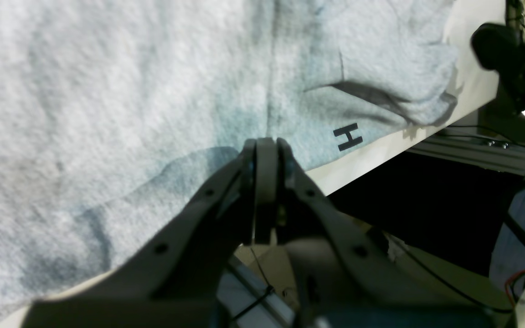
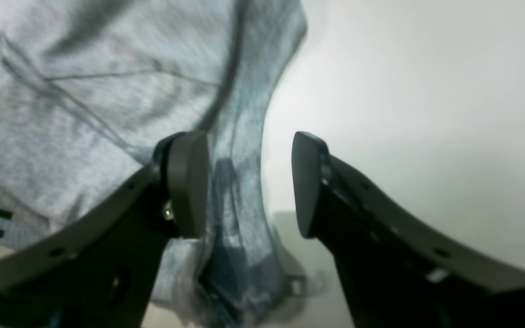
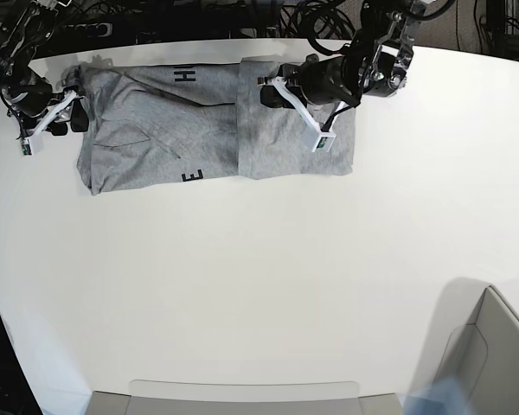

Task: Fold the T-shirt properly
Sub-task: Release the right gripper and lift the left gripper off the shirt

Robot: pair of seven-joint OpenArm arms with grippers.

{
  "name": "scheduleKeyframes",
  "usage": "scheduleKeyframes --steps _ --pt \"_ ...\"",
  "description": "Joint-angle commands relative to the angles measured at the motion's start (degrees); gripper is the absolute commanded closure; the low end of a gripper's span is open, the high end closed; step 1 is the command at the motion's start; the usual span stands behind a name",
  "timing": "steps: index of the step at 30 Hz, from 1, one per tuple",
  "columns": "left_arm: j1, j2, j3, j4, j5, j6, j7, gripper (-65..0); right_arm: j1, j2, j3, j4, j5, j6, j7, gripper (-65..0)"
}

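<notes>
The heather-grey T-shirt (image 3: 164,130) lies flat along the far side of the white table (image 3: 259,285), its right part folded over the middle. Black letters (image 3: 186,76) show near its far edge. My left gripper (image 3: 266,93) hovers over the folded flap's far corner. In the left wrist view this gripper (image 1: 266,148) is shut, nothing seen between its fingers, above the T-shirt (image 1: 107,114) beside a black H (image 1: 347,136). My right gripper (image 3: 80,114) stands open at the shirt's left end. In the right wrist view the gripper (image 2: 249,182) straddles the edge of the T-shirt (image 2: 84,91).
The table's far edge (image 1: 381,146) runs right behind the shirt, with cables and dark gear (image 3: 242,17) beyond it. A grey bin (image 3: 493,363) stands at the near right corner, and a grey strip (image 3: 242,398) runs along the near edge.
</notes>
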Motion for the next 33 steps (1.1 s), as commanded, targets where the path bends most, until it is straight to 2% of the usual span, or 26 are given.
scheduleKeyframes --steps 1,7,11,15,21,28,33 --pt "-0.13 0.06 0.00 1.05 -0.99 -0.13 -0.43 0.0 0.76 0.98 0.32 0.26 1.34 0.76 1.31 -29.5" --pt "-0.05 0.24 0.09 1.05 -0.99 -0.13 -0.43 0.0 1.73 1.25 3.66 -6.86 7.15 0.76 1.31 -29.5" --pt "0.04 0.33 0.09 1.05 -0.99 -0.13 -0.43 0.0 2.61 2.39 3.58 -13.36 7.59 0.76 1.31 -29.5" --pt "-0.22 0.33 0.09 1.05 -0.82 -0.04 -0.43 0.0 2.78 2.21 3.31 -15.82 7.67 0.76 0.96 -29.5" --pt "-0.40 0.33 0.09 0.96 -0.73 -0.04 -0.43 0.0 3.05 1.78 0.06 -16.88 7.76 0.76 -2.82 -29.5" --pt "-0.40 0.33 0.09 0.96 -0.73 -0.04 -0.43 0.0 2.96 -0.86 -4.25 -16.18 8.29 0.76 -3.26 -29.5" --pt "-0.40 0.24 0.09 0.87 -0.73 -0.04 -0.43 0.0 2.78 -1.30 -7.94 -16.35 10.31 0.76 -3.08 -29.3"
